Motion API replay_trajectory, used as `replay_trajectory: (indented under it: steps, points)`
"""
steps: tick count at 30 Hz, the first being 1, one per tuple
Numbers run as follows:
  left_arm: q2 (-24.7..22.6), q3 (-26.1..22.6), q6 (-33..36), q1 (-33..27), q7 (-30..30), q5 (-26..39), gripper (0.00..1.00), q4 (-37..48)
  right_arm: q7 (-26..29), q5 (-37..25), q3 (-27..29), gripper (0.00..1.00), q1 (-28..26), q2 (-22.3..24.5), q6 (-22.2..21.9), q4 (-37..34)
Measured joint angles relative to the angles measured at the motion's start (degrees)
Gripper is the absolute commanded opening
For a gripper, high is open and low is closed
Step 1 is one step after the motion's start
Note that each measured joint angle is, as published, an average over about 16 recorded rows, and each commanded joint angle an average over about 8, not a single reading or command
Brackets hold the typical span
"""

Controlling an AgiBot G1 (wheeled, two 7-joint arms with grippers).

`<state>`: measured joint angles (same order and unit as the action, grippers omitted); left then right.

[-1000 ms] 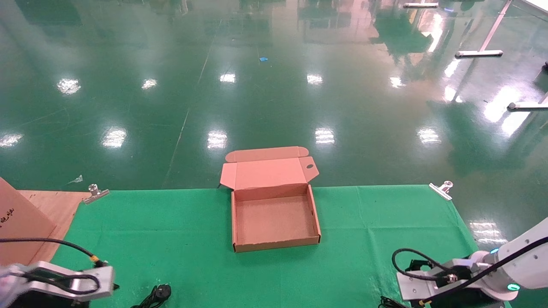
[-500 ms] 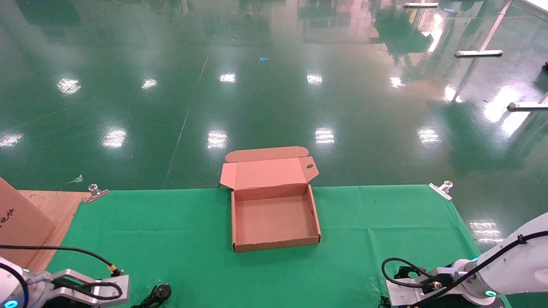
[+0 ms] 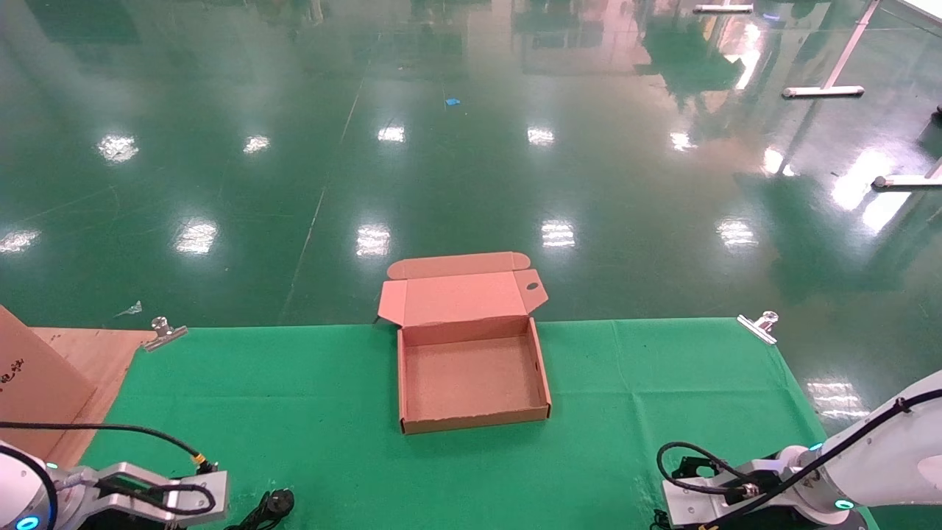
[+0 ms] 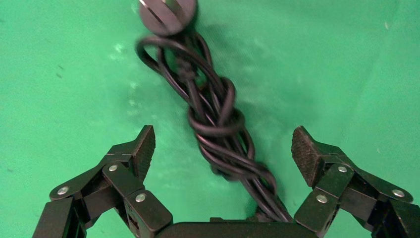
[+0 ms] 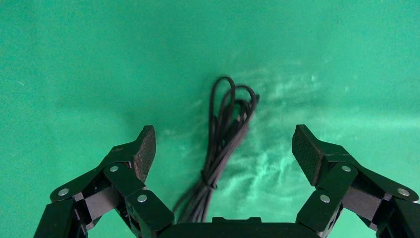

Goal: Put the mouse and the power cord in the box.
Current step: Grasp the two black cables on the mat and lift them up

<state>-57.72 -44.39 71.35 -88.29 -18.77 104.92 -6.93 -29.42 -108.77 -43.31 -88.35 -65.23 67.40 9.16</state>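
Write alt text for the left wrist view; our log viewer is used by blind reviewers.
The open left gripper straddles the power cord, a knotted black bundle lying on green cloth, fingers clear of it on either side. The round plug lies at the bundle's far end.

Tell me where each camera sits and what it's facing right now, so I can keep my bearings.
Head view: on the robot's head, looking forward and down at the open box on the green cloth; both arms show at the near corners.
Left wrist view: on the left arm, looking at the left gripper, open astride the power cord.
Right wrist view: on the right arm, looking at the right gripper, open over a thin cable bundle.
Shared: the power cord's plug also shows in the head view.
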Motion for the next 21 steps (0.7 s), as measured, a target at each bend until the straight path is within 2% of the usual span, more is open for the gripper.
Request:
replay_trajectory:
  steps: [21]
  points:
    - [-0.2, 0.2, 0.8, -1.3, -3.0, -0.4, 0.0, 3.9, -4.7, 0.7, 0.4, 0.0, -2.3, -0.9, 0.5, -6.0]
